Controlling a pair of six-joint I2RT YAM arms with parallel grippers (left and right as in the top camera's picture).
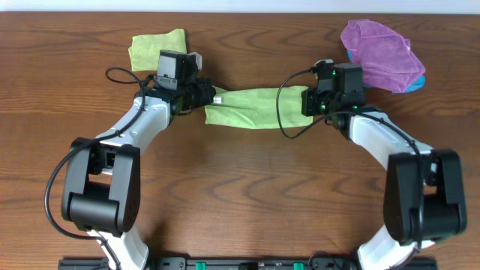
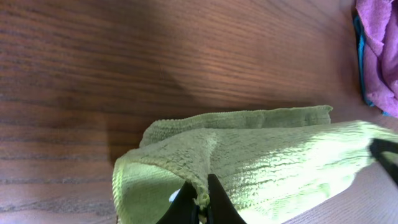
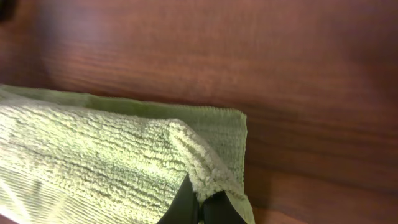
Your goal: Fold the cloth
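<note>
The cloth [image 1: 253, 106], lime-green terry, lies as a long doubled strip across the middle of the table, a small white tag [image 1: 217, 99] at its left end. My left gripper [image 1: 205, 96] is shut on that left end. In the left wrist view the black fingertips [image 2: 200, 198] pinch a raised ridge of the cloth [image 2: 267, 149], the tag [image 2: 175, 196] just beside them. My right gripper [image 1: 308, 102] is shut on the strip's right end. In the right wrist view its tips [image 3: 202, 202] clamp a bunched corner of the cloth [image 3: 93, 155], with a lower layer showing beyond.
A paler green cloth [image 1: 157, 46] lies at the back left, just behind the left arm. A crumpled purple cloth [image 1: 381, 54] sits at the back right over something blue [image 1: 417, 81], and shows in the left wrist view [image 2: 379, 50]. Bare wooden tabletop [image 1: 255, 187] lies in front.
</note>
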